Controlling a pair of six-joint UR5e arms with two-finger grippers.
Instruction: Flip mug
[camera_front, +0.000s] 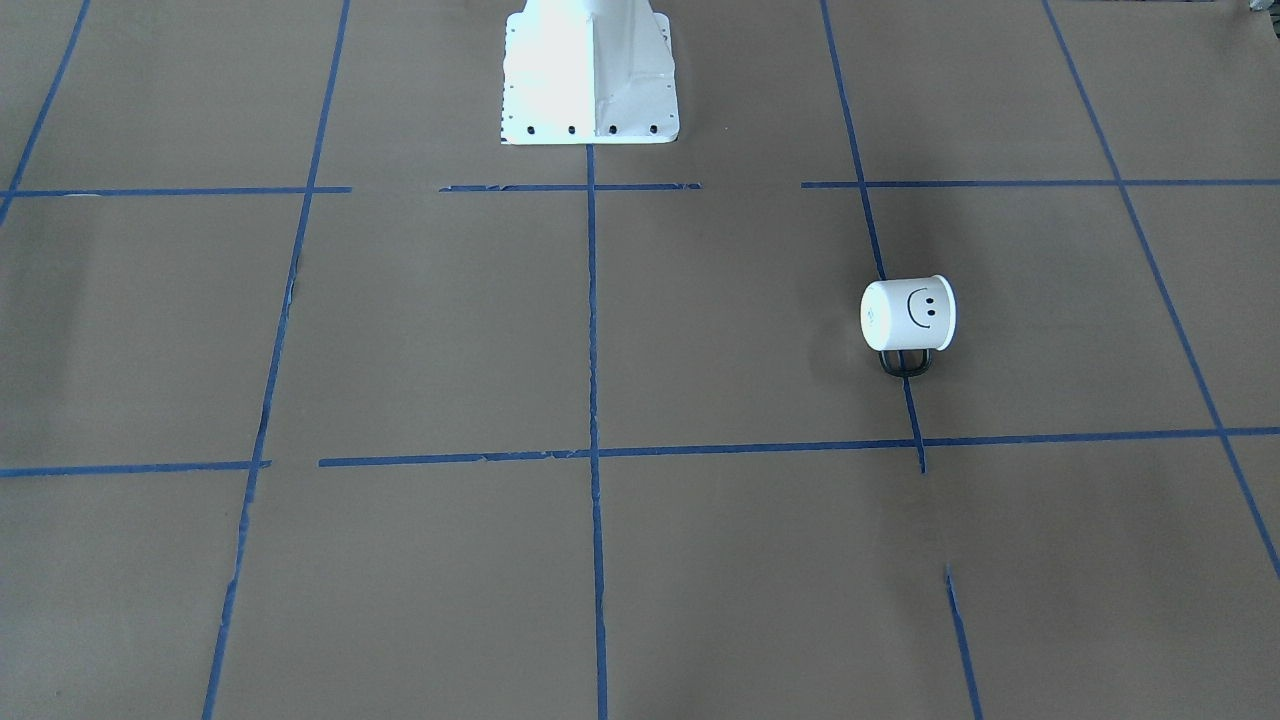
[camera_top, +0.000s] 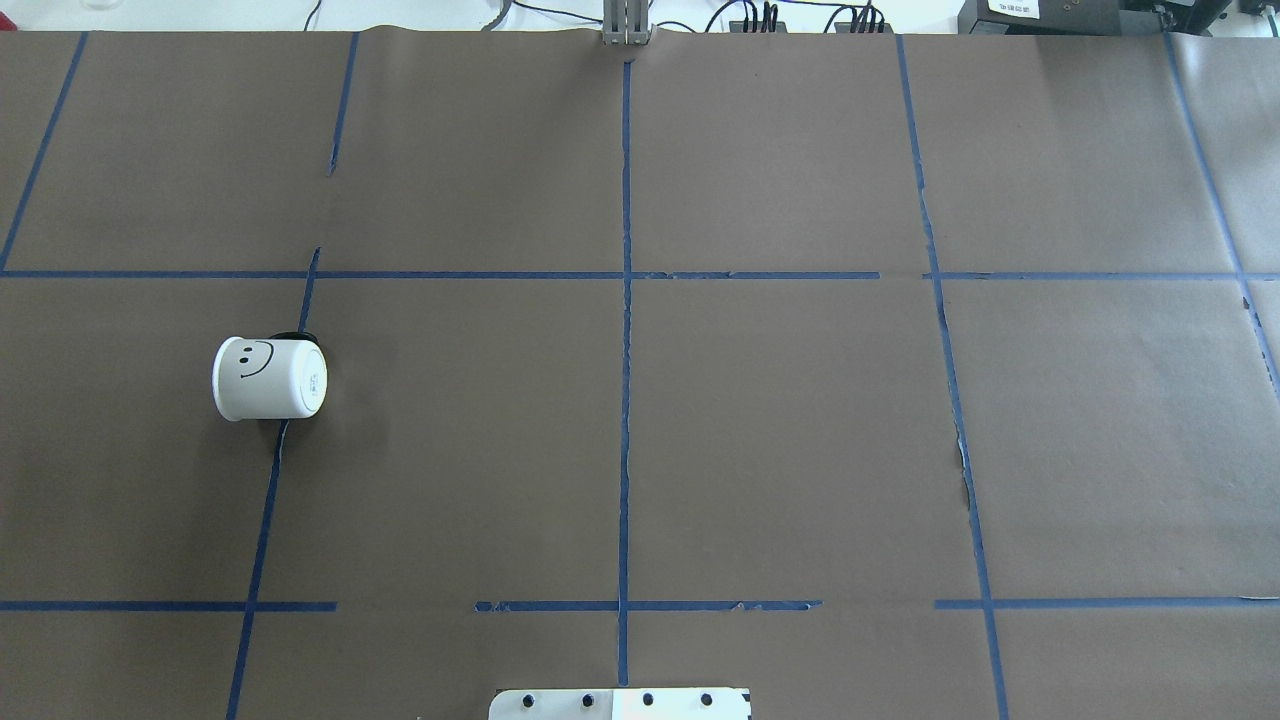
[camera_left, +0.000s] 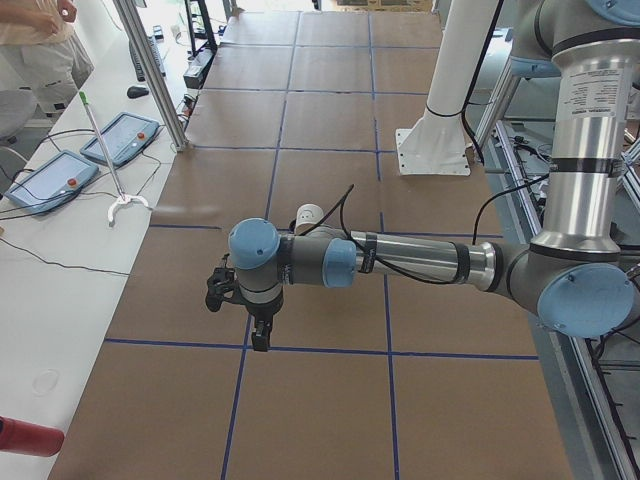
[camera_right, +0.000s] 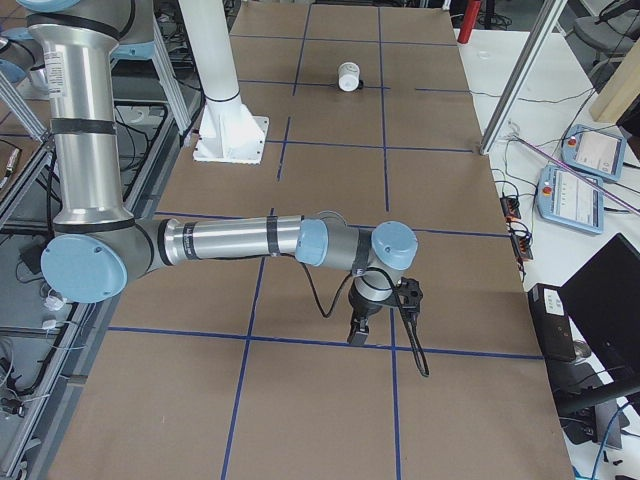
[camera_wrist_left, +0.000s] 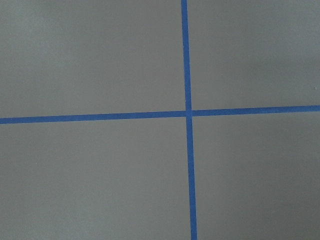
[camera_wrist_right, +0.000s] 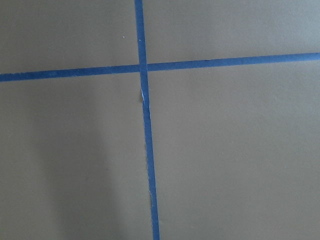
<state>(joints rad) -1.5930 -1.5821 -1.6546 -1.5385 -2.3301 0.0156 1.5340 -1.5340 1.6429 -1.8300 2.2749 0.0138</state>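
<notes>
The white mug (camera_front: 908, 315) with a black smiley face lies on its side on the brown paper, face up. Its flat bottom points toward the table's middle, and its black handle (camera_front: 905, 362) lies on the operators' side. It also shows in the overhead view (camera_top: 270, 378), in the left view (camera_left: 310, 213) and small in the right view (camera_right: 348, 76). My left gripper (camera_left: 261, 338) hangs over the table's left end, away from the mug. My right gripper (camera_right: 357, 333) hangs over the far right end. Both show only in side views, so I cannot tell whether they are open or shut.
The white robot pedestal (camera_front: 590, 80) stands at the table's back middle. Blue tape lines (camera_top: 625, 400) grid the paper. Both wrist views show only paper and tape. Teach pendants (camera_left: 50, 178) and a person stand beyond the operators' edge.
</notes>
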